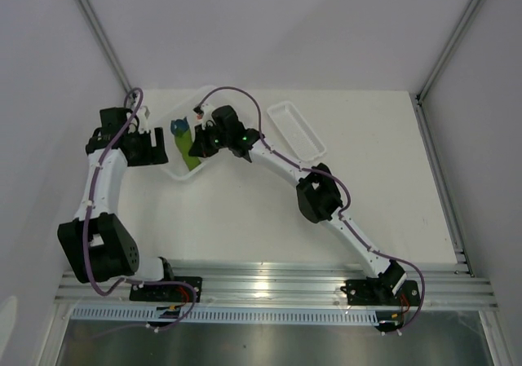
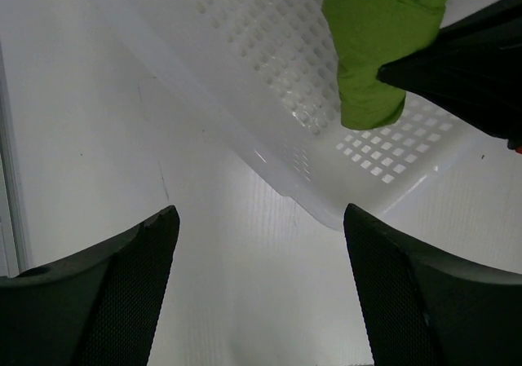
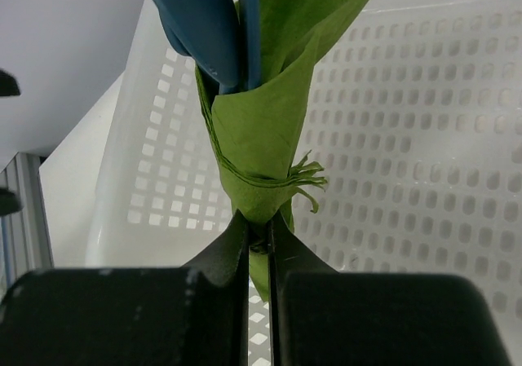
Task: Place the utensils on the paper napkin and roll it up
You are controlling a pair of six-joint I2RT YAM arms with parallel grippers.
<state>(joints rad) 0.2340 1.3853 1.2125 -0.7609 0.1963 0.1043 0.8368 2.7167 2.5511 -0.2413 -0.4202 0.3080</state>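
The olive-green paper napkin (image 1: 190,151) is rolled into a bundle around the dark blue utensils (image 1: 179,126), whose ends stick out of its far end. It hangs over a white perforated basket (image 1: 175,170). My right gripper (image 1: 204,143) is shut on the lower end of the roll; the right wrist view shows the napkin (image 3: 265,146) pinched between the fingertips (image 3: 232,248), with the blue utensils (image 3: 208,24) poking out above. My left gripper (image 1: 155,146) is open and empty beside the basket's left side; its view shows the napkin (image 2: 371,56) and the basket (image 2: 269,97).
A second white tray (image 1: 295,128) lies at the back, right of the basket. The left wrist view shows bare white table (image 2: 236,284) between the fingers (image 2: 134,276). An aluminium rail (image 1: 269,288) runs along the near edge.
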